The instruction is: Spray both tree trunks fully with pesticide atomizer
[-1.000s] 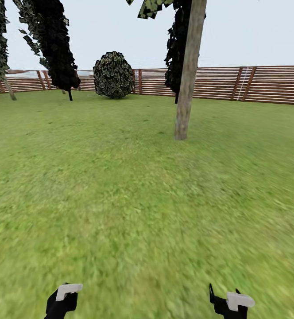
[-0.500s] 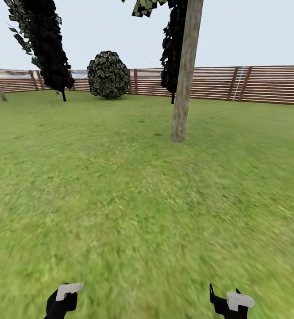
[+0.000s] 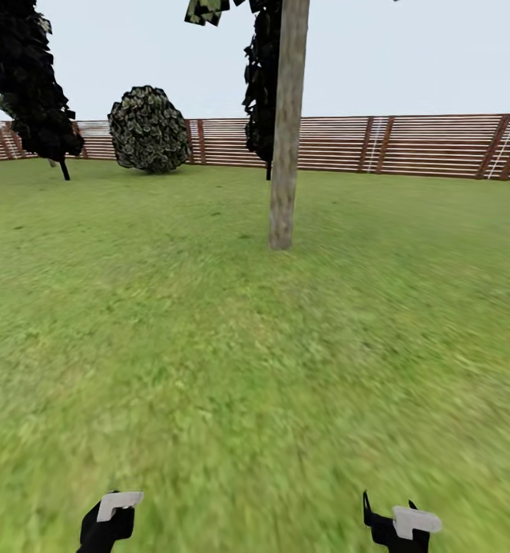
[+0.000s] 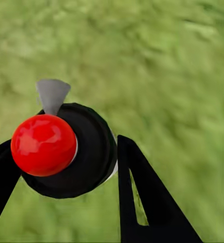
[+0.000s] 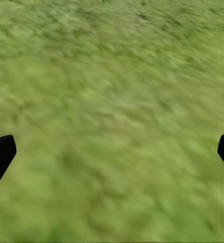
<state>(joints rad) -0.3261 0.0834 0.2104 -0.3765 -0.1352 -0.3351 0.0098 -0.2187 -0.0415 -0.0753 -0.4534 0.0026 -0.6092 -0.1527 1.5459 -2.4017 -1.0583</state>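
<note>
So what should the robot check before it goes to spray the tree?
1. Sprayer held: ok. The left tool has its fingers around the atomizer.
2. Nozzle aimed at the trunk: cannot tell.
3. Tree trunk in sight: ok, ahead, upright.
4. Way there: ok, only grass lawn between.
5. Close enough to spray: not ok, trunk far off.
6. Right tool: ok, open, holding nothing.

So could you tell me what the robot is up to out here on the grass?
It is on the lawn facing a thick bare tree trunk some way ahead. The left gripper is closed around the pesticide atomizer, with its red top and grey nozzle. The right gripper hangs open and empty over grass. No spray is visible.
</note>
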